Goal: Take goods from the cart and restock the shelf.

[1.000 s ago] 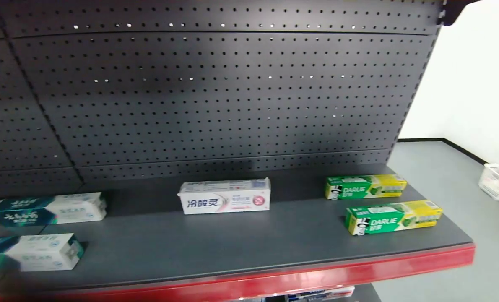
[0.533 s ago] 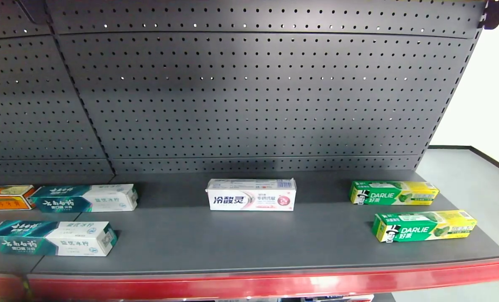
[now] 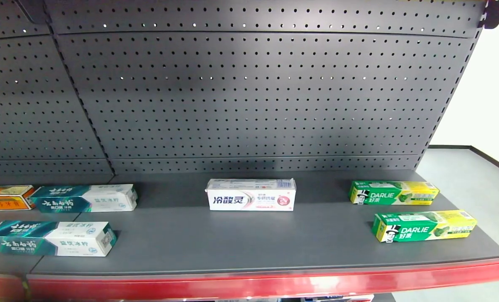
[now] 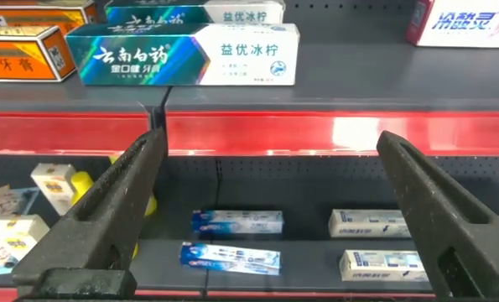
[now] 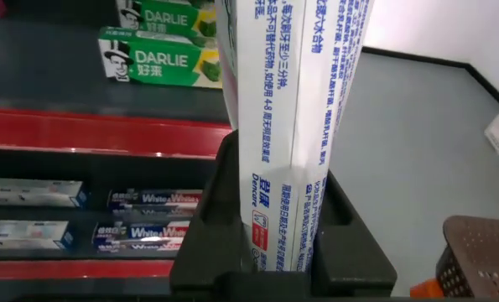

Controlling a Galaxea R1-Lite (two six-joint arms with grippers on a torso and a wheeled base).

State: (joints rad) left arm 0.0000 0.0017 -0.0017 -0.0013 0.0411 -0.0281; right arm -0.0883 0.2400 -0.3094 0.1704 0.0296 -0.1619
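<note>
1 white toothpaste box [image 5: 295, 84] sits clamped in the right gripper [image 5: 283, 180], its long axis running straight out from the jaws, in front of the shelf's red front edge [image 5: 98, 130]. The left gripper [image 4: 272, 143] is spread wide and empty before that edge. On the shelf [image 3: 232, 247] the boxes lie lengthwise along the edge. Bare room lies in front of the middle white box [image 3: 251, 194], and between it and the 2 green boxes [image 3: 393, 192].

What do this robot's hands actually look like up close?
The left gripper has two long, matte black fingers, wedge-shaped and tapering to narrow tips, with a slightly grainy surface. The right gripper is the same plain black, with a blocky, squared-off build.
</note>
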